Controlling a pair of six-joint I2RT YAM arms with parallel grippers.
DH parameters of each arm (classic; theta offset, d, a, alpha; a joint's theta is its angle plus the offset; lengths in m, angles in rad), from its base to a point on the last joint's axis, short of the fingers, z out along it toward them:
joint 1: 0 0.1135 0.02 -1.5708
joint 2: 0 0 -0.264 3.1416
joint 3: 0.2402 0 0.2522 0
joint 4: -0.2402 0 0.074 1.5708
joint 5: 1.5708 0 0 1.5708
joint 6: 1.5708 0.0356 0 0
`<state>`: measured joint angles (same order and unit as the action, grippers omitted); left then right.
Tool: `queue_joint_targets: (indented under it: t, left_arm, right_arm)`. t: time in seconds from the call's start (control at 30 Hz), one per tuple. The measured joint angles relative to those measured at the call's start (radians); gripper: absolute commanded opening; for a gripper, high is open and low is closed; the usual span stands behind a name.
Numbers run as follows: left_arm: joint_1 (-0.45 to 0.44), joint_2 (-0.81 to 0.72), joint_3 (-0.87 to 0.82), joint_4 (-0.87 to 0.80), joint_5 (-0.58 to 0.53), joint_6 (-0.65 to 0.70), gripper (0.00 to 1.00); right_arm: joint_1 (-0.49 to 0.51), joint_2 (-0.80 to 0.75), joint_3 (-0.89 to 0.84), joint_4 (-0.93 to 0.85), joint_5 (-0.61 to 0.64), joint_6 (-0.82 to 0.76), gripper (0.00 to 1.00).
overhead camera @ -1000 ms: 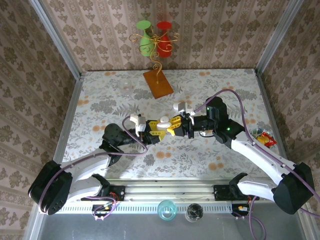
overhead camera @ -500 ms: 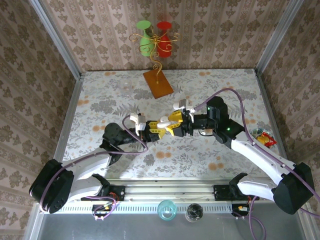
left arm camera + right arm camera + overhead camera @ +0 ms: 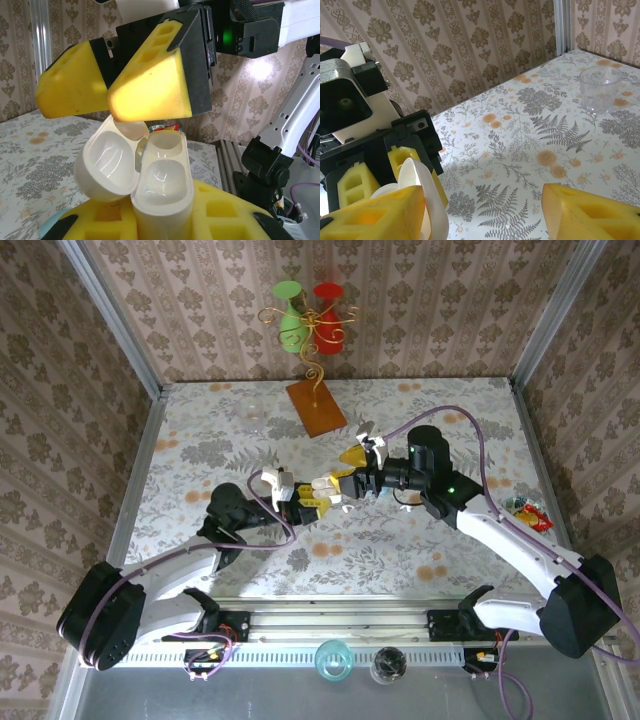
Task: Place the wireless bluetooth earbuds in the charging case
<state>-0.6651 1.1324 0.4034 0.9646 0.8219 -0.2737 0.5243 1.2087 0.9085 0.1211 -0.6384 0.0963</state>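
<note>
Clamping the open case [image 3: 160,192] tight in the left gripper [image 3: 318,493] above the worktop's [image 3: 200,430] middle, lid [image 3: 105,165] leaning aside. Holding the right gripper [image 3: 352,468] just over it, jaws gaping, gripping nothing.

One charging case [image 3: 162,195] (lid open), one clear cup [image 3: 600,89]

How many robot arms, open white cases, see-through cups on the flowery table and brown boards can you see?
Robot arms: 2
Open white case: 1
See-through cup on the table: 1
Brown board: 1
Total: 5
</note>
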Motion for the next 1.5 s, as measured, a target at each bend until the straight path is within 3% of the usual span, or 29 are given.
queue_joint_targets:
  t: [0.3,0.53,0.73,0.87,0.97,1.1,1.23,1.5]
  left_arm:
    - [0.031,-0.012,-0.002,0.000,-0.006,0.039,0.01]
    - [0.082,-0.024,-0.043,-0.006,-0.026,0.079,0.01]
    - [0.084,-0.040,-0.049,-0.016,-0.025,0.118,0.01]
    - [0.084,-0.041,-0.050,-0.022,-0.025,0.130,0.01]
    - [0.084,-0.041,-0.050,-0.028,-0.025,0.140,0.02]
    - [0.084,-0.032,-0.050,-0.041,-0.021,0.152,0.02]
    - [0.083,-0.006,-0.050,-0.035,-0.014,0.154,0.01]
    - [0.083,0.018,-0.050,-0.028,-0.006,0.153,0.01]
  right_arm:
    - [-0.003,-0.065,-0.006,0.010,-0.024,0.039,0.78]
    - [-0.087,-0.119,-0.075,0.031,0.052,0.150,0.76]
    - [-0.151,0.026,-0.028,-0.143,0.261,0.211,0.72]
    - [-0.188,0.152,0.018,-0.288,0.390,0.260,0.63]
    - [-0.253,0.220,0.019,-0.357,0.432,0.312,0.57]
    - [-0.317,0.300,0.017,-0.388,0.409,0.333,0.57]
    - [-0.283,0.380,0.041,-0.419,0.330,0.287,0.57]
    - [-0.091,0.534,0.246,-0.525,0.295,0.114,0.53]
